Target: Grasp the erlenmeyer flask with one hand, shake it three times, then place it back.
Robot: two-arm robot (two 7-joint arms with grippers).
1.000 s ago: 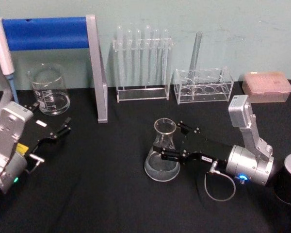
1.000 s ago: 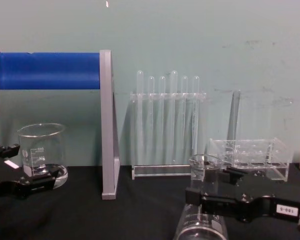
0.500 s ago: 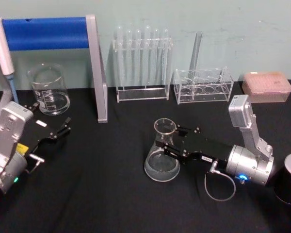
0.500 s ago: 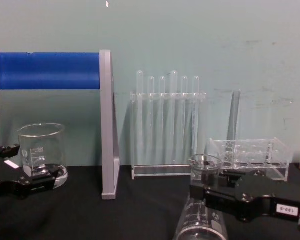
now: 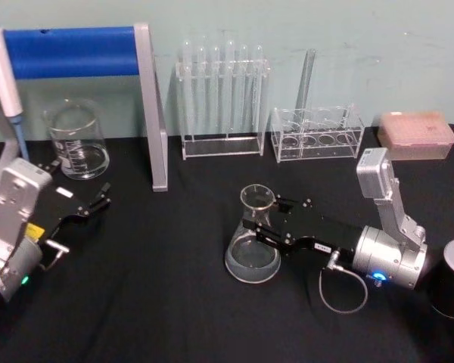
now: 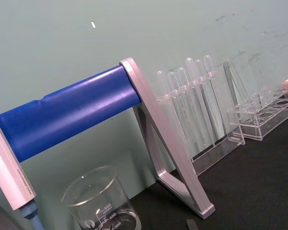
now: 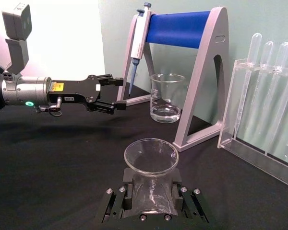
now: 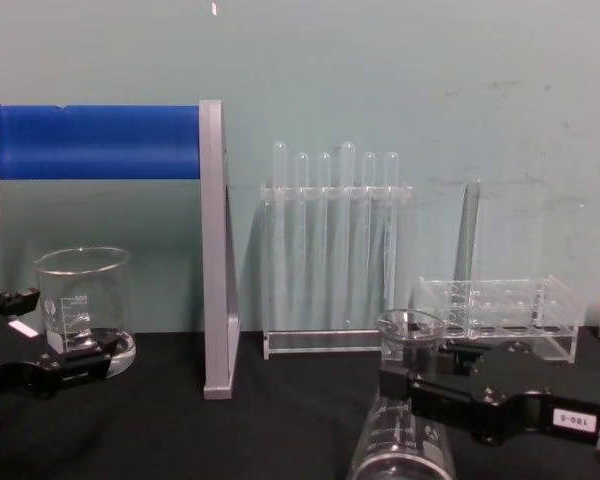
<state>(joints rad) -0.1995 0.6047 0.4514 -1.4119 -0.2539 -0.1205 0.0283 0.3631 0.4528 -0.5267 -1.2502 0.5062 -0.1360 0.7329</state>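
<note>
Glass erlenmeyer flask (image 5: 247, 255): stands upright on the black counter (image 5: 174, 302), near the middle and a bit to the right; wide bottom down, open mouth up; well in front of the two racks at the back.

Right gripper (image 5: 257, 225): reaches in from the right side, low over the counter, lying almost flat; meets the flask at its thin neck, just under the rim.

Right fingers (image 7: 116, 201): clenched on the flask neck, one on each side, pressed against the glass.

Left gripper (image 5: 102, 198): sits at the left side of the counter, well apart from the flask; points toward the beaker.

Left fingers (image 7: 119, 82): spread apart, holding nothing.

Beaker (image 5: 77, 144): clear glass with white marks; stands at the back left, under the blue bar, just past the left gripper.

Stand (image 5: 150, 106): grey legs with a fat blue bar across the top; fills the back left, between the beaker and the tall rack.

Pipette (image 7: 140, 33): hangs from the far left end of the stand, tip down, close to the beaker.

Tall rack (image 5: 221, 98): clear plastic, at the back in the middle; holds a row of test tubes standing straight up.

Low rack (image 5: 318, 132): clear plastic, just to the right of the tall rack; holds one long thin tube at its left end.

Pink box (image 5: 416, 134): lies flat at the back right, beside the low rack.
</note>
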